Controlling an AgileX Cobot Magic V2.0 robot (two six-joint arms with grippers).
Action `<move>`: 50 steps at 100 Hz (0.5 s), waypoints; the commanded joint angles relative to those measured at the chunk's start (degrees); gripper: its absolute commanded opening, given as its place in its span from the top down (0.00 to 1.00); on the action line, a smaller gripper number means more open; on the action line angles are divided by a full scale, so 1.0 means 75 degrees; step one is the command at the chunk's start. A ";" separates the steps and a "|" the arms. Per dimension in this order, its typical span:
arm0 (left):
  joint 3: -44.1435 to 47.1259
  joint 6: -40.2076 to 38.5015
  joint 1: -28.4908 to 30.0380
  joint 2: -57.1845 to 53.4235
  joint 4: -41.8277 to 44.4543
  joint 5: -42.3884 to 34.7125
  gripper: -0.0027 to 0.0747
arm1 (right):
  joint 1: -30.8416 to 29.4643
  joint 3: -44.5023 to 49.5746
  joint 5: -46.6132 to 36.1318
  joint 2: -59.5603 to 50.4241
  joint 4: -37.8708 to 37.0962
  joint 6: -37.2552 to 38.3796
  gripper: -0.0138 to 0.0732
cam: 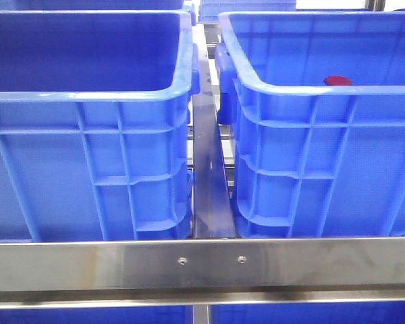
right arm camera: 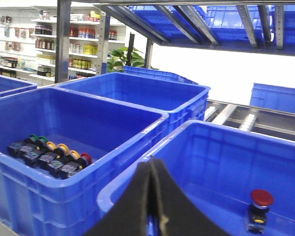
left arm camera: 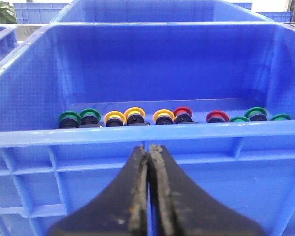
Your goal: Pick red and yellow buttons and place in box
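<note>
Two blue crates sit side by side. The left tool (left arm camera: 150, 196) hangs outside the supply crate (left arm camera: 137, 140), its jaws together and empty, facing the row of buttons (left arm camera: 132, 116). The right tool (right arm camera: 151, 196), also closed, waits over the box (right arm camera: 137, 179), where one red button (right arm camera: 260, 201) stands.

I'm looking into a warehouse or stockroom: blue plastic crates (right arm camera: 137, 96) sit in rows on steel racking (cam: 202, 263), more crates are stacked overhead, and metal shelves (right arm camera: 54, 44) of packaged goods line the far wall beside a potted plant (right arm camera: 125, 58).
</note>
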 commanded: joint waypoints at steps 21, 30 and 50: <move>0.0409 -0.0089 0.0018 -0.0235 0.0000 -0.0522 0.99 | -0.0032 -0.0200 -0.1868 0.0135 -0.0411 0.0931 0.91; 0.0409 -0.0089 0.0018 -0.0235 0.0000 -0.0522 0.99 | -0.0032 -0.0200 -0.1905 0.0135 -0.1745 0.1962 0.91; 0.0409 -0.0089 0.0018 -0.0235 0.0000 -0.0522 0.99 | -0.0014 -0.0200 -0.1995 0.0135 -0.5776 0.5823 0.91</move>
